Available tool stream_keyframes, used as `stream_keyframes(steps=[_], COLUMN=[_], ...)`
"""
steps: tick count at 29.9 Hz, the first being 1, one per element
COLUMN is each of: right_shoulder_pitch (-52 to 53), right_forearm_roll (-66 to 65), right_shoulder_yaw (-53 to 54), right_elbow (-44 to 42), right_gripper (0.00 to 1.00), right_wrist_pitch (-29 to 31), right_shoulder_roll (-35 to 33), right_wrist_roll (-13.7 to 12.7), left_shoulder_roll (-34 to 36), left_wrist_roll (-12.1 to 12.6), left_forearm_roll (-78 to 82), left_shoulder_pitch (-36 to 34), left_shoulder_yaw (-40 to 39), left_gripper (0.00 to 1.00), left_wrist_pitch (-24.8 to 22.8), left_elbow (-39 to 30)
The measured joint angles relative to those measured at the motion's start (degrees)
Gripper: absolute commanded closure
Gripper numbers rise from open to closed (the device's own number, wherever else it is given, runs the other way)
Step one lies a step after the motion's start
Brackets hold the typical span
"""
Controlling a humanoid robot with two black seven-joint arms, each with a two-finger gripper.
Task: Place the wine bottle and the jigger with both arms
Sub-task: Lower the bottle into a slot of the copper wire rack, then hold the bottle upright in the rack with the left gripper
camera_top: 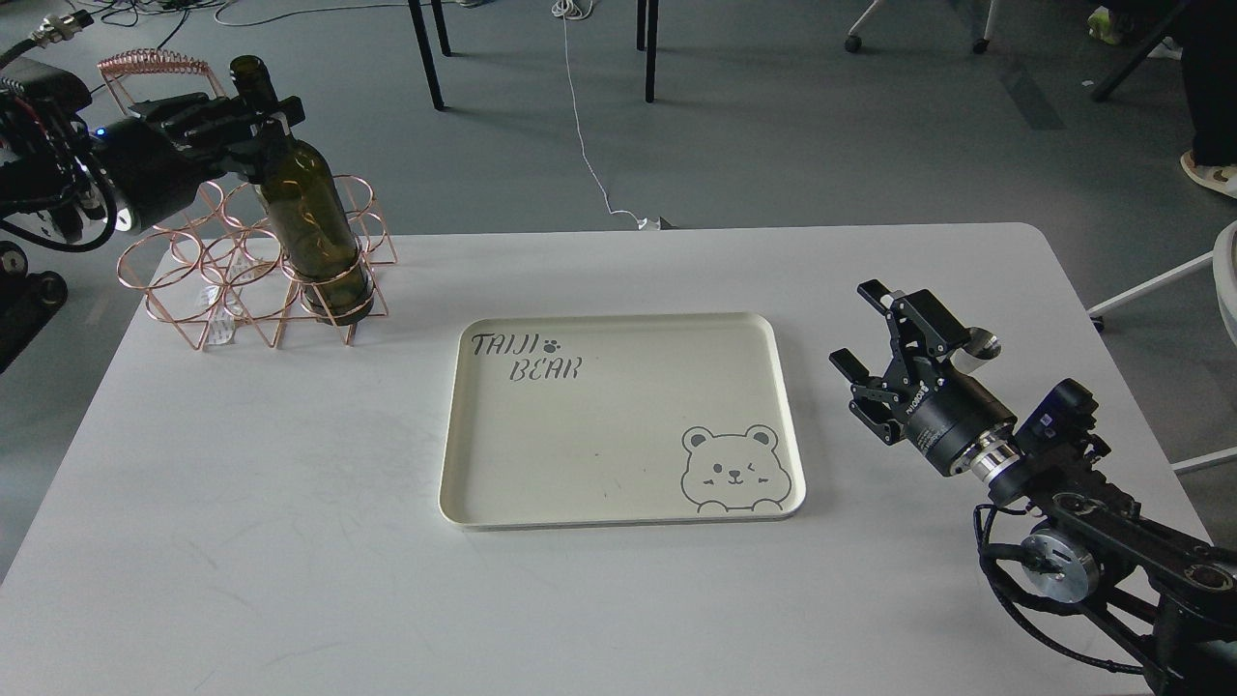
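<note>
Matte white tabletop (290, 503) carries a cream rounded tray (599, 503); left pincer (253, 130) clamps the glossy green wine bottle (314, 232) in a copper wire rack (184, 290); right pincer (875, 333) gapes wide beside the silver jigger (981, 345).

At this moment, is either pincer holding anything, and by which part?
The left pincer grips the wine bottle at its neck, with the bottle standing in the copper wire rack. The right pincer is open and holds nothing; the jigger lies just behind it.

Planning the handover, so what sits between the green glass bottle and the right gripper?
In the head view, the cream rectangular tray lies between the wine bottle and right gripper.
</note>
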Motion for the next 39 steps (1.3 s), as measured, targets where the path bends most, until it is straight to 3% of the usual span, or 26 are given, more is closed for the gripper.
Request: stream_keyframes(steps=[3, 8, 13, 17, 21, 23, 24, 26, 27, 33, 34, 35, 37, 39], right_shoulder_pitch=[0.0, 0.0, 0.0, -0.1, -0.1, -0.1, -0.1, -0.1, -0.1, -0.1, -0.1, -0.1, -0.1, -0.1], right_forearm_roll=[0.0, 0.0, 0.0, 0.0, 0.0, 0.0, 0.0, 0.0, 0.0, 0.0, 0.0, 0.0, 0.0, 0.0], right_shoulder_yaw=[0.0, 0.2, 0.3, 0.3, 0.3, 0.3, 0.3, 0.3, 0.3, 0.3, 0.3, 0.3, 0.3, 0.3], right_elbow=[0.0, 0.0, 0.0, 0.0, 0.0, 0.0, 0.0, 0.0, 0.0, 0.0, 0.0, 0.0, 0.0, 0.0], right_gripper=[0.01, 0.01, 0.01, 0.01, 0.01, 0.01, 0.01, 0.01, 0.01, 0.01, 0.01, 0.01, 0.01, 0.01], right_wrist_pitch=[0.0, 0.0, 0.0, 0.0, 0.0, 0.0, 0.0, 0.0, 0.0, 0.0, 0.0, 0.0, 0.0, 0.0], right_shoulder_roll=[0.0, 0.0, 0.0, 0.0, 0.1, 0.2, 0.2, 0.2, 0.2, 0.3, 0.3, 0.3, 0.3, 0.3], right_wrist_roll=[0.0, 0.0, 0.0, 0.0, 0.0, 0.0, 0.0, 0.0, 0.0, 0.0, 0.0, 0.0, 0.0, 0.0], left_shoulder_roll=[-0.1, -0.3, -0.4, -0.4, -0.4, -0.4, -0.4, -0.4, -0.4, -0.4, -0.4, -0.4, -0.4, -0.8], left_wrist_roll=[0.0, 0.0, 0.0, 0.0, 0.0, 0.0, 0.0, 0.0, 0.0, 0.0, 0.0, 0.0, 0.0, 0.0], left_forearm_roll=[0.0, 0.0, -0.1, -0.1, -0.2, -0.2, -0.2, -0.2, -0.2, 0.1, 0.2, 0.2, 0.2, 0.2], left_shoulder_pitch=[1.1, 1.7, 1.8, 1.8, 1.8, 1.8, 1.8, 1.8, 1.8, 1.7, 1.7, 1.7, 1.7, 1.7], left_shoulder_yaw=[-0.1, -0.2, -0.2, -0.3, -0.4, -0.4, -0.5, -0.5, -0.5, -0.2, -0.2, -0.2, -0.2, -0.3], left_gripper=[0.76, 0.54, 0.38, 0.29, 0.27, 0.33, 0.47, 0.88, 0.97, 0.97, 0.91, 0.77, 0.37, 0.30], left_wrist_pitch=[0.1, 0.5, 0.6, 0.6, 0.6, 0.6, 0.6, 0.6, 0.6, 0.6, 0.6, 0.6, 0.6, 0.6], left_elbow=[0.0, 0.0, 0.0, 0.0, 0.0, 0.0, 0.0, 0.0, 0.0, 0.0, 0.0, 0.0, 0.0, 0.0])
